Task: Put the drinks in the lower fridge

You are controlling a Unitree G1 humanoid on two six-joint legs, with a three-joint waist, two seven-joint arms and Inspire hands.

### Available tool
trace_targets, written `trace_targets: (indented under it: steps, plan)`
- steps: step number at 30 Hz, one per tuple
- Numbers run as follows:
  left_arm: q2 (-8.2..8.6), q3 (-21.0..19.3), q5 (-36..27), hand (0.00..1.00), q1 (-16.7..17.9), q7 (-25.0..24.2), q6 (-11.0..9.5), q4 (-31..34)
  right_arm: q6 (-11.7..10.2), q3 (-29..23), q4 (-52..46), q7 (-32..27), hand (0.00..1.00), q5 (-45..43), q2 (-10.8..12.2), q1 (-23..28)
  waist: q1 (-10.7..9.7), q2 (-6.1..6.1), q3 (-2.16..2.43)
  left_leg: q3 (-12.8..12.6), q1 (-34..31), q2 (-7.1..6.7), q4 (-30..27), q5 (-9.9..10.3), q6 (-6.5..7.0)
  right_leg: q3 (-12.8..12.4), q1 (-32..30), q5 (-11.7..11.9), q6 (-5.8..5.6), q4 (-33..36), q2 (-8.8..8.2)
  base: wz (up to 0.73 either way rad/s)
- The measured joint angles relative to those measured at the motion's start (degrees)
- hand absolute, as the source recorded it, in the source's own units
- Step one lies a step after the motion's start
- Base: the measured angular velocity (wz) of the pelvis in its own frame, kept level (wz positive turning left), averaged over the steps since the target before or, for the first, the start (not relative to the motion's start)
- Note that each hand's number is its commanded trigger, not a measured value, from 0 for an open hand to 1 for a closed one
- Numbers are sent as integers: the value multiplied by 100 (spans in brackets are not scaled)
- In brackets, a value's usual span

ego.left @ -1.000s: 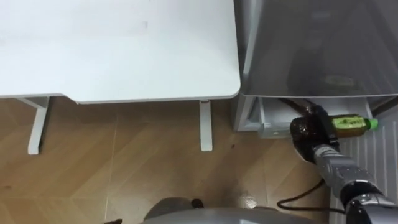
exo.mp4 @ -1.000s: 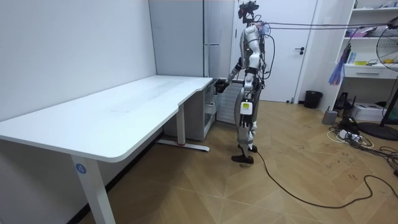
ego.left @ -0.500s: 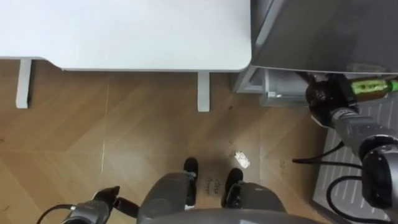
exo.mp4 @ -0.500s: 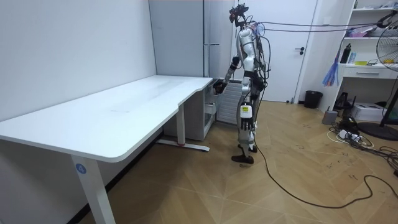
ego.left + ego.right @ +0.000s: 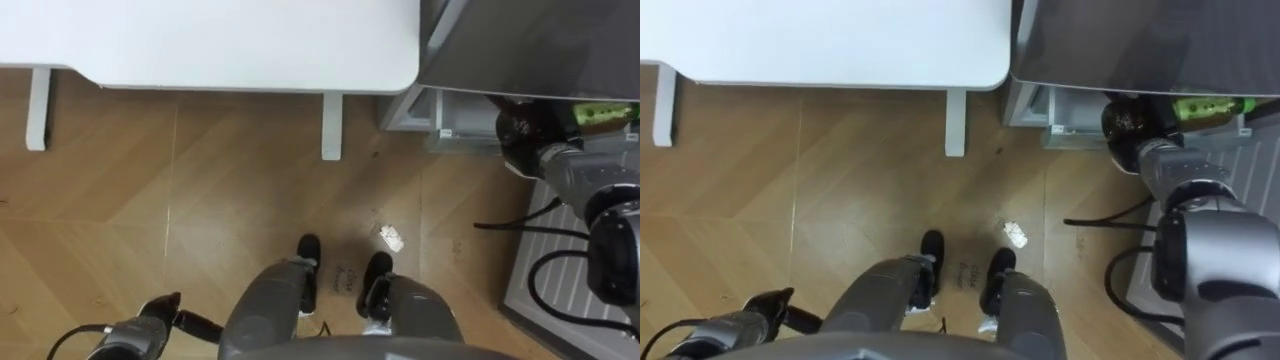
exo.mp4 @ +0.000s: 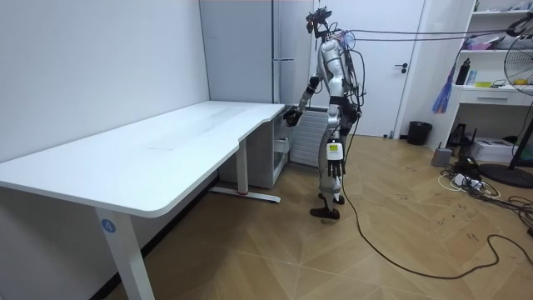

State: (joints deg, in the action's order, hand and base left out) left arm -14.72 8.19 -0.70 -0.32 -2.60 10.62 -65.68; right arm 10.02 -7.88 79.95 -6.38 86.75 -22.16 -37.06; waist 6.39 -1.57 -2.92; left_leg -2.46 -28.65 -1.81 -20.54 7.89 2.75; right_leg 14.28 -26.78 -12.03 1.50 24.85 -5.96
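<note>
While right hand [image 5: 520,135] fingers clamp the bottle [image 5: 1210,106], base hidden, left hand [image 5: 135,335] half cut off, fingers apart

A white scrap [image 5: 391,237] lies on the wooden floor [image 5: 200,200].

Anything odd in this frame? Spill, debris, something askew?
One thing: a small white scrap lies on the wood floor just ahead of the robot's feet, right of the desk leg; it looks like stray litter. No spill visible. The right hand holds the green bottle sideways at the fridge; the left hand hangs idle.
</note>
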Motion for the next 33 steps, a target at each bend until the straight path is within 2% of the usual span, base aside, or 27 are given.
trace_targets:
  steps: [4, 5, 6, 23, 33]
  plan:
    - [-1, 5, -225, 0, 0, 80, -24, -4, -30, 0, 0, -42, 100, -48, -29, -31, 35, -15, -9, -12, -109, 1, -100, -1, 3, 1, -85, -16, 22, 69, -10, 0]
    - [-2, 5, -239, 0, 0, 89, -27, -4, -37, 1, 0, -45, 58, -61, -29, -43, 35, -18, -11, -13, -125, 0, -112, -1, 3, 0, -104, -23, 26, 86, -14, 0]
    - [-2, 5, -265, 0, 0, 92, -35, -4, -50, 1, 0, -45, 0, -81, -30, -85, 30, -18, -12, -12, -174, 4, -134, -2, 3, 2, -149, -27, 32, 94, -13, 0]
    - [-12, -6, -352, 0, 4, 179, -94, 5, -64, 159, -5, -101, 0, -460, -117, -177, 56, -16, -11, -14, -281, 12, -283, 0, 1, -16, -240, -61, 54, 225, -17, 0]
    - [-50, -5, -357, 0, 5, 56, -110, 1, -130, 165, -6, -99, 0, -611, -190, -171, 150, 48, -2, -5, -296, 4, -406, 1, 0, -3, -246, -90, 63, 376, -38, 1]
